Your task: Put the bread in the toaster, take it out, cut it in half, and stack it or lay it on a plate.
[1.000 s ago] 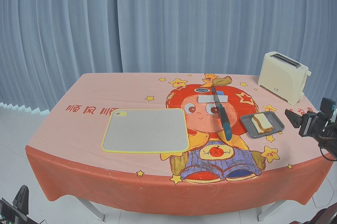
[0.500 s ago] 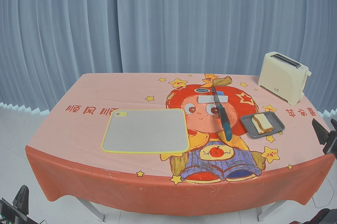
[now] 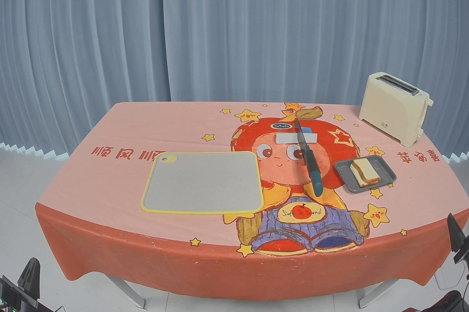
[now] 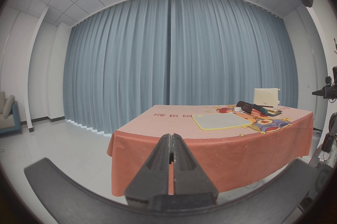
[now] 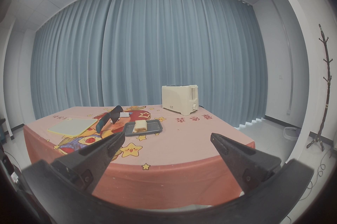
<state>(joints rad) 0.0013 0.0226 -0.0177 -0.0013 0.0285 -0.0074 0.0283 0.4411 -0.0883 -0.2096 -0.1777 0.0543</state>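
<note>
Bread (image 3: 365,171): soft square slab on rectangular grey tray (image 3: 388,170).

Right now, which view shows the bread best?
Head view: the bread lies on its grey tray, seen from above, unobstructed. Right wrist view shows the bread small and side-on. Left wrist view: the tray is far off, bread too small to tell.
</note>
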